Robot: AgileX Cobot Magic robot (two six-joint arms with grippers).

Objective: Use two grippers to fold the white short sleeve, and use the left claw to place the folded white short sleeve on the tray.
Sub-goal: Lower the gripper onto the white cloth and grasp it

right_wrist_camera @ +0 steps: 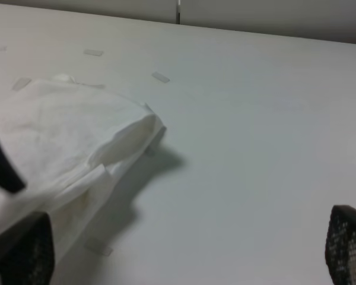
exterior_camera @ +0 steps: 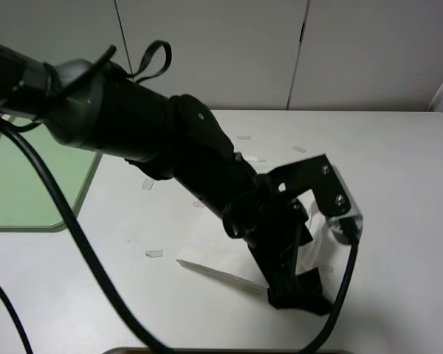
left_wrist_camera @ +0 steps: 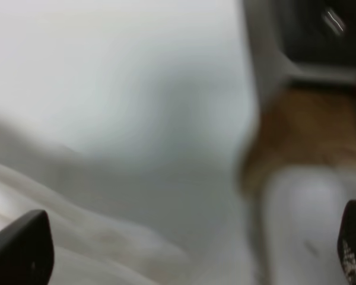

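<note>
The left pincer (exterior_camera: 299, 291) is down low over the white short sleeve (exterior_camera: 229, 258) on the tabletop (exterior_camera: 399, 162), its jaws spread wide and gripping nothing. The shirt lies bunched near the middle of the table, mostly hidden under that black arm. The right pincer (right_wrist_camera: 184, 261) hangs released beside the folded cloth, and the tray (exterior_camera: 22, 184) sits well apart at the left.
</note>
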